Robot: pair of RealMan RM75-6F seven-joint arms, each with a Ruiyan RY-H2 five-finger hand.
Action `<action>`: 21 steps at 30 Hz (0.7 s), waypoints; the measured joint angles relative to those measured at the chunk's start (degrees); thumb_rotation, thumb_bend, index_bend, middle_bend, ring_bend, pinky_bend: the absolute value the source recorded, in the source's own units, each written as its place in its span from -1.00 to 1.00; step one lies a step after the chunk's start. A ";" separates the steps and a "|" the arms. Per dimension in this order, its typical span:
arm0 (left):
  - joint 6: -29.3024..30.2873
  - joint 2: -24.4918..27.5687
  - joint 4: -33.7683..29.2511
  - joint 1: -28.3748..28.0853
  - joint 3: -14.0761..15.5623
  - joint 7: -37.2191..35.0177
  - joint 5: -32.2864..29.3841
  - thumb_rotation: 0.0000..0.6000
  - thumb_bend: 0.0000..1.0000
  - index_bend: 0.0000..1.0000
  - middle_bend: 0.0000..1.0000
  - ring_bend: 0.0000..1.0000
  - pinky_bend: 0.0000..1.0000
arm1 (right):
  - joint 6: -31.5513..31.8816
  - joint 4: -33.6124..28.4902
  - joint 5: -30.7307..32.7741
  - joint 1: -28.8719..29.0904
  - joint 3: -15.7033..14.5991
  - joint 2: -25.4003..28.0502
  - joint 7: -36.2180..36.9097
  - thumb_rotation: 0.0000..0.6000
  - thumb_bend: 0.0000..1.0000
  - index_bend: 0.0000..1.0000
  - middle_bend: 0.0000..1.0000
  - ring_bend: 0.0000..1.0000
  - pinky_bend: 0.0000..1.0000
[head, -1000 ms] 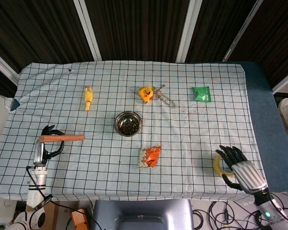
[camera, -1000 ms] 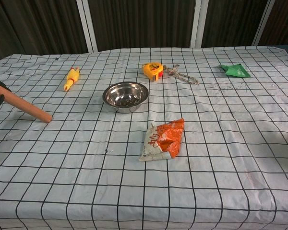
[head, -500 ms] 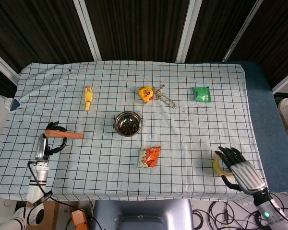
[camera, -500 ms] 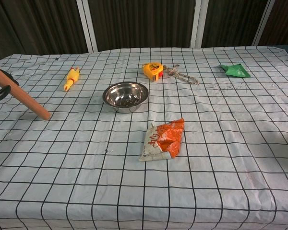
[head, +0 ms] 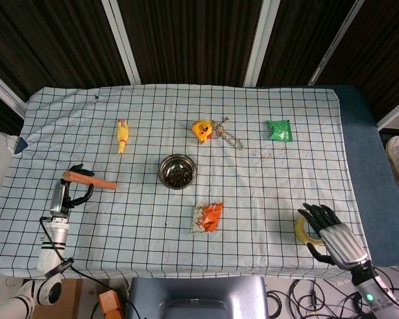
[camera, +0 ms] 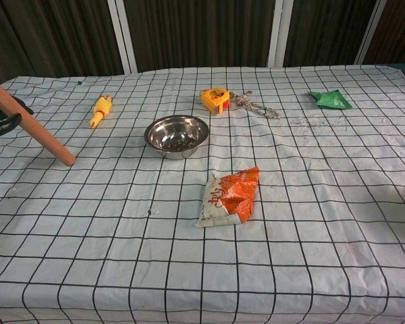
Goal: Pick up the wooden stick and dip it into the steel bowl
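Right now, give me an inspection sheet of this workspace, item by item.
Surface: checked cloth over the table, wrinkled.
Job's things: wooden stick held tilted, tip pointing at the steel bowl; bowl upright, dark bits inside.
Clutter: yellow rubber chicken, yellow tape measure beside a chain, green packet, orange snack bag.
Robot hands: left robot hand grips the stick; right robot hand open over a yellow object.
Cables: black cable below the front edge.
Surroundings: dark panels behind.
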 measured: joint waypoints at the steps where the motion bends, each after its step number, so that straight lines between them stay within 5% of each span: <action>1: -0.63 0.22 -0.40 -0.24 -0.17 -0.26 -0.20 1.00 -0.07 -0.13 -0.24 -0.77 -0.96 | 0.00 0.01 0.03 -0.02 0.00 0.03 0.01 1.00 -0.24 -1.00 -1.00 -1.00 -1.00; 16: -2.62 0.88 -0.72 -1.44 -0.32 -4.99 0.17 1.00 -0.18 -0.53 -0.42 -0.84 -0.86 | 0.06 -0.08 0.44 -0.19 0.28 0.26 0.06 1.00 -0.24 -1.00 -1.00 -1.00 -1.00; 21: -3.12 1.62 -1.62 -1.47 -0.02 -9.00 0.79 1.00 -0.23 -0.92 -0.58 -0.88 -0.72 | 0.11 -0.10 0.49 -0.26 0.34 0.25 0.01 1.00 -0.24 -1.00 -1.00 -1.00 -1.00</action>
